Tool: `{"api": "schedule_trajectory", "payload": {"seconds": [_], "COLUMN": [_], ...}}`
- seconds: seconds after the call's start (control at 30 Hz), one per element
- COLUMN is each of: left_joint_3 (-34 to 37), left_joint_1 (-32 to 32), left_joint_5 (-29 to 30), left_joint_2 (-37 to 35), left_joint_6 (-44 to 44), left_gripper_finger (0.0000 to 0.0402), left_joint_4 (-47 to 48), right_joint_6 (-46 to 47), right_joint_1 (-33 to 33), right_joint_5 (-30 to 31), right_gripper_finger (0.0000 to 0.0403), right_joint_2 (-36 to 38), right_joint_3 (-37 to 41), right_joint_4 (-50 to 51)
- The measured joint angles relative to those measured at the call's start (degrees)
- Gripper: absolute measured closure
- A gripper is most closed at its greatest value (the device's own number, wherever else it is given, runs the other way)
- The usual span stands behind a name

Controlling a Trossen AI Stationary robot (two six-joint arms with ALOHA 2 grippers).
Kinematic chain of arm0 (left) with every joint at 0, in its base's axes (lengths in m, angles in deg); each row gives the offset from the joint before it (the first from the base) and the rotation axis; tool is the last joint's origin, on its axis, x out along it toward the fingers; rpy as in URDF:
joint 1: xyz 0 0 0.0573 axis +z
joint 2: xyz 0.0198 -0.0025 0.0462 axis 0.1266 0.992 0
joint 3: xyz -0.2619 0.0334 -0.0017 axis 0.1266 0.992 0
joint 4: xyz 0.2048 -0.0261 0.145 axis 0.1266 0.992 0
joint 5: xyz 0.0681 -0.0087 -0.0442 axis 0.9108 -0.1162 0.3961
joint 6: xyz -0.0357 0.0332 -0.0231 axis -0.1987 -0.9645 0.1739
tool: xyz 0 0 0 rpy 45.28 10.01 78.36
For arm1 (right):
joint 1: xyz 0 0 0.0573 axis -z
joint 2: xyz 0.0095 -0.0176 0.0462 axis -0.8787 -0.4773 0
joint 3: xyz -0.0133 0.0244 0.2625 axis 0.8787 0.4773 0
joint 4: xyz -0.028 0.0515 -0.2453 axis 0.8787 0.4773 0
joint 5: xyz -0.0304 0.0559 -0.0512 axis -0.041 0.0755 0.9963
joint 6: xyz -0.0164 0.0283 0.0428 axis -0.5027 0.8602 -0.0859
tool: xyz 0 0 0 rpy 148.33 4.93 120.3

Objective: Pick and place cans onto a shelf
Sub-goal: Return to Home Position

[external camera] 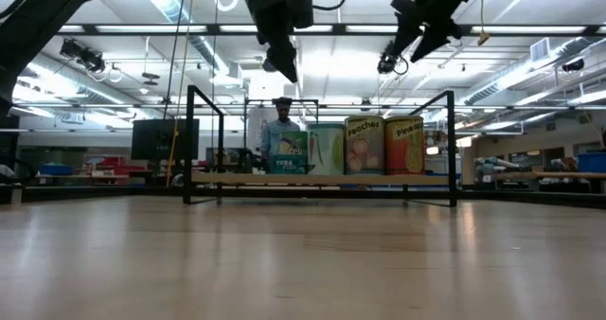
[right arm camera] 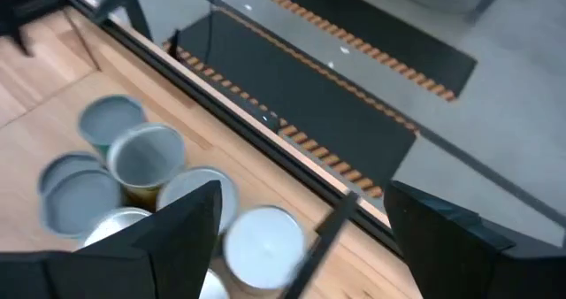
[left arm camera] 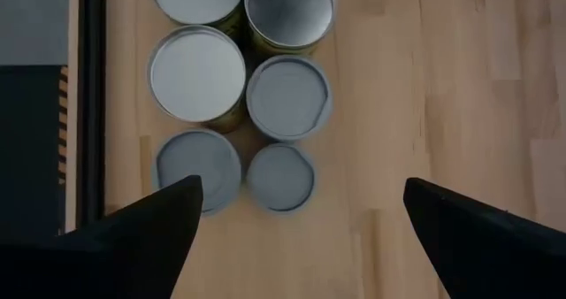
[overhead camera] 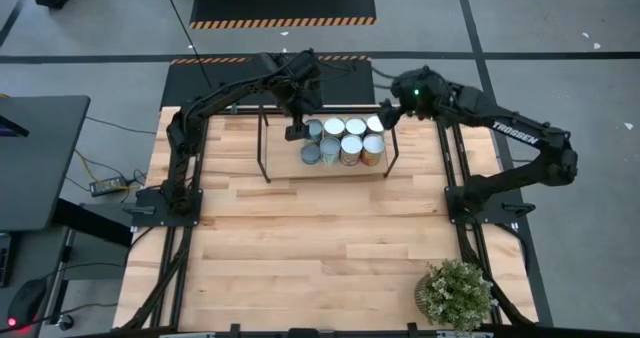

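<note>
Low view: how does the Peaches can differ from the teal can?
Peaches can is taller; teal can is shorter. Peaches label is yellow-orange; the other is teal. Teal can ends the row; Peaches can sits inside it. Both stand upright on the shelf.

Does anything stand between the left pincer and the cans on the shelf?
Nothing visible does. The left pincer hangs open above the light-wood shelf with black metal posts, just beside the cluster of small silver-topped metal cans, with only air between. The right pincer hangs open over the cluster's other end.
</note>
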Motion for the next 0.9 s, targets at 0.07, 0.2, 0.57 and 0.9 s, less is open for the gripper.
{"api": "schedule_trajectory", "payload": {"seconds": [0.07, 0.2, 0.57, 0.9], "left_joint_3": [0.00, 0.00, 0.03, 23.40], "left_joint_1": [-0.47, -1.83, -9.15, -20.38], "left_joint_5": [-0.02, 1.69, 8.47, 16.75], "left_joint_2": [0.02, 0.02, -0.38, -13.06], "left_joint_6": [1.10, 3.87, 11.86, 21.14], "left_gripper_finger": [0.0003, 0.0003, 0.0003, 0.0003], "left_joint_4": [-0.09, -0.53, 0.81, -10.99], "right_joint_6": [-0.16, -2.81, -6.94, -5.22], "right_joint_1": [1.94, 4.04, -1.13, -20.50], "right_joint_5": [-1.23, -3.17, -7.59, -8.38], "right_gripper_finger": [0.0081, 0.0081, 0.0081, 0.0081], "right_joint_2": [-0.01, -0.02, 3.20, 18.85], "right_joint_3": [-0.81, -2.77, -2.98, 13.48], "right_joint_4": [1.75, 3.68, 6.94, -10.82]}}
